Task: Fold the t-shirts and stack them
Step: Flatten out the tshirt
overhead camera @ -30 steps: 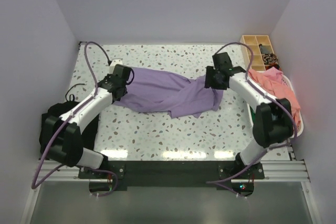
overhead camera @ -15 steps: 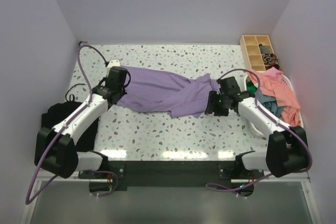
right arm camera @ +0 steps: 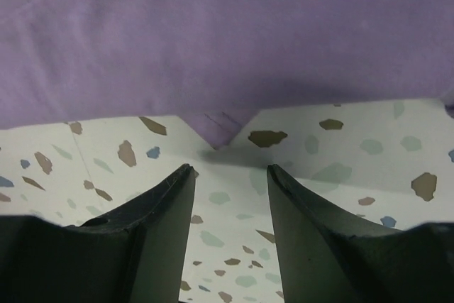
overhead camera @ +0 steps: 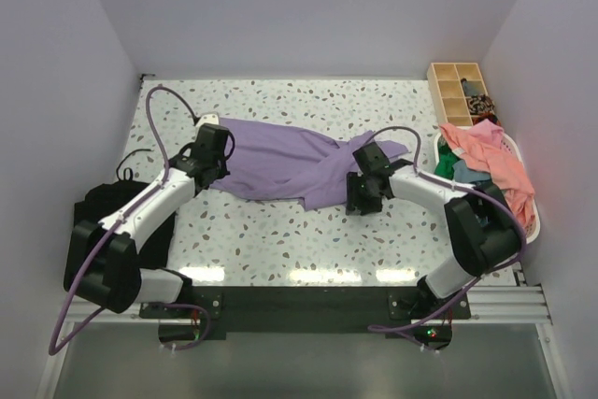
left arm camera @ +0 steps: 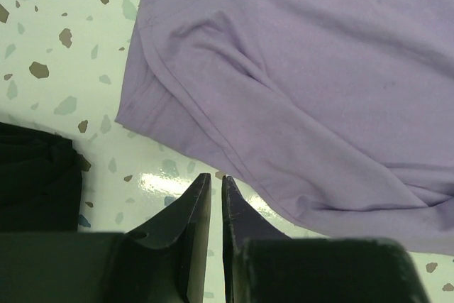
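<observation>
Right claw (right arm camera: 229,169) now farther left, agape, empty; left claw (left arm camera: 216,177) pinched empty, wrist-view only.

I looked down on a white table (overhead camera: 280,231) with little dark specks. A black bundle of cloth (overhead camera: 93,207) lay at its left edge, toward the near side. A wooden box (overhead camera: 458,91) with small sections sat in the far right corner. A white basket (overhead camera: 536,219) sat along the right edge.

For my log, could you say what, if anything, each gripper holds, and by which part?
Nothing: left gripper shut, right gripper open, both empty beside the lavender cloth t-shirt.
</observation>
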You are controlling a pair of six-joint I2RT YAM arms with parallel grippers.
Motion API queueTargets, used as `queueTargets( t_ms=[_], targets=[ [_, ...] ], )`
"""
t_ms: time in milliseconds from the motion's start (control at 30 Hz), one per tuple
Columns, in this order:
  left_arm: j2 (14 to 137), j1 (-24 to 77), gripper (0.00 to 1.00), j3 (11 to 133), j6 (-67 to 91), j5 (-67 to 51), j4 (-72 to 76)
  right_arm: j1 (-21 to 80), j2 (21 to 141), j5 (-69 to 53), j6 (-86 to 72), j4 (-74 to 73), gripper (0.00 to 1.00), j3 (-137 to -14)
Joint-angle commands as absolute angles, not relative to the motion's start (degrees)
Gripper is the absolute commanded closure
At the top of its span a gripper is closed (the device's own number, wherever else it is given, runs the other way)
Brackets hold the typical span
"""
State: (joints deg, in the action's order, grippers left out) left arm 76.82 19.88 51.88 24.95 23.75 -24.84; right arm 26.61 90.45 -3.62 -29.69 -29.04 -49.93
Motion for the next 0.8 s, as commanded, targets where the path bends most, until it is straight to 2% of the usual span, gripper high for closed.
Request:
queueTargets(
  t_ms=[0,167,500,767],
  targets=[
    [76.6,19.3,0.84,51.9,25.6,24.1,-22.8,28.7,91.3,3.2,-31.5,-25.7,0.52,-53.6],
    [76.7,19.3,0.85,51.6,25.5,24.1,-22.3,28.9,90.0,4.2,-30.9,-25.0,0.52,-53.7],
    [78.4,19.3,0.85,51.2,25.7,22.9,-21.4,28.9,90.2,-1.8,-29.9,-15.8,0.53,-50.7],
    [78.3,19.3,0.86,51.0,25.7,23.2,-21.9,28.9,93.5,-2.3,-30.8,-14.6,0.53,-50.0]
  ],
)
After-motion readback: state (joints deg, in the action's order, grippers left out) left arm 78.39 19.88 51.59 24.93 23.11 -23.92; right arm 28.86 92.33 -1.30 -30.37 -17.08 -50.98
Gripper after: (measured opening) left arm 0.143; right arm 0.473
